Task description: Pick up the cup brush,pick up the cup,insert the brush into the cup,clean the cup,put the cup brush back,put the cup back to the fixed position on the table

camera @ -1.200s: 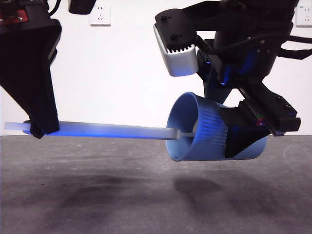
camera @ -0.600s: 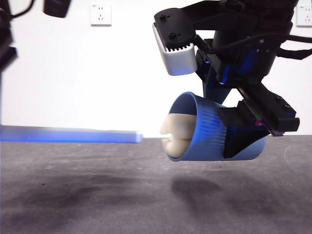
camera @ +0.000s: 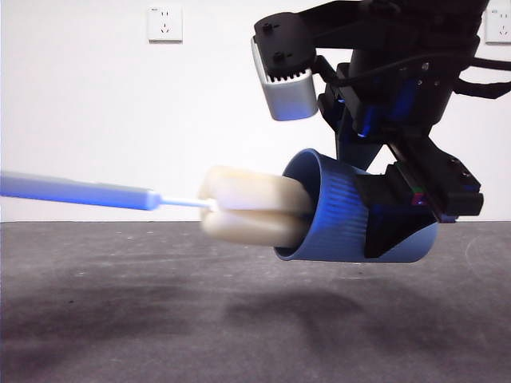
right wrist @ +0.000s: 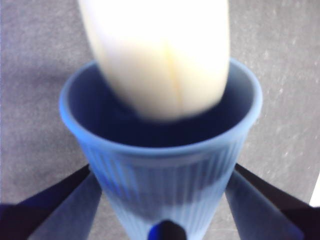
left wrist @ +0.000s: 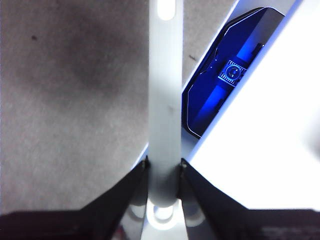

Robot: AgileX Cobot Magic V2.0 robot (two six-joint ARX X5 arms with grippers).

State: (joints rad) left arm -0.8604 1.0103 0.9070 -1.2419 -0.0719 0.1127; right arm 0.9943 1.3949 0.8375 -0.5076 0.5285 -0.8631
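Right pincer (camera: 399, 227): jaws clamped on the ribbed wall of the cup (camera: 339, 211), one jaw on each flank in the right wrist view (right wrist: 165, 200). Cup held on its side, clear of the tabletop (camera: 160, 319), mouth facing the cup brush (camera: 247, 206); shadow lies on the tabletop below it.

Left pincer (left wrist: 162, 170): jaws closed on the flat grey handle of the cup brush (left wrist: 164, 100), near its end. This pincer is outside the front view; only the handle enters from the side edge.

Open room: bare tabletop under and around both tools.

Change versus half a second ago: sponge head has backed out of the cup. It was nearly all inside the rim; now most of it is outside, only its far end within the mouth (right wrist: 160, 75). Cup pose unchanged.
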